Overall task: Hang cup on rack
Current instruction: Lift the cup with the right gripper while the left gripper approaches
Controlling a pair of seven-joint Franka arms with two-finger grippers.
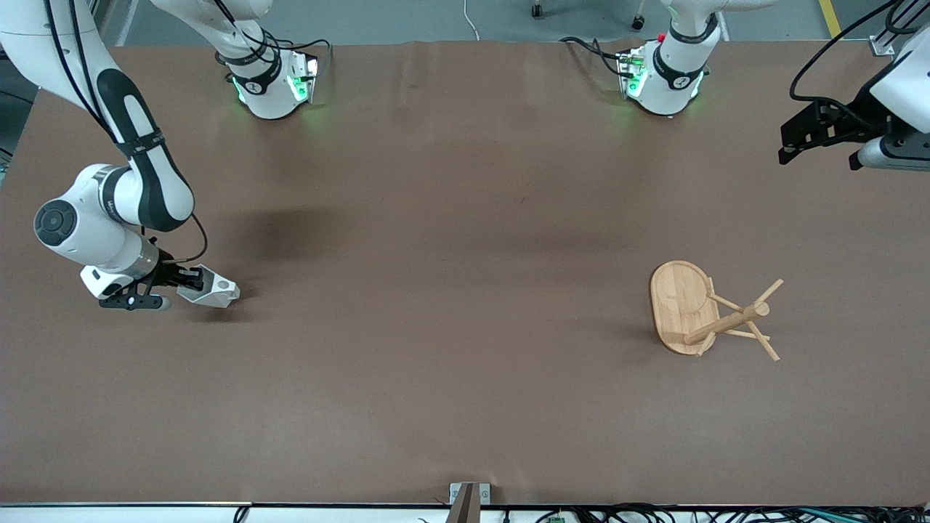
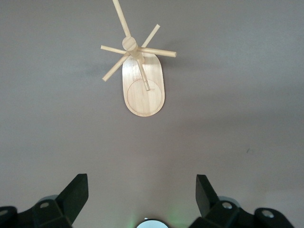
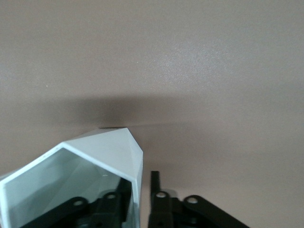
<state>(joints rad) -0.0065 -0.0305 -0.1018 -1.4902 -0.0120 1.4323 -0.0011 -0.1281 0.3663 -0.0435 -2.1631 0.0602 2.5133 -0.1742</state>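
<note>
Now my right gripper (image 1: pixel 190 280) is closing on cup (image 1: pixel 209 288) wall, handle hidden, left gripper (image 2: pixel 141 197) is waiting w/ jaws spread, rack (image 1: pixel 708 312) is standing apart.

The cup (image 1: pixel 209 288) stands upright on the surface (image 1: pixel 450 327) at the right arm's end, with the right pincer (image 1: pixel 190 280) closing on its wall. The rack (image 1: pixel 708 312) stands upright well apart, toward the left arm's end. The left pincer (image 1: pixel 806 142) hangs open above that end.
</note>
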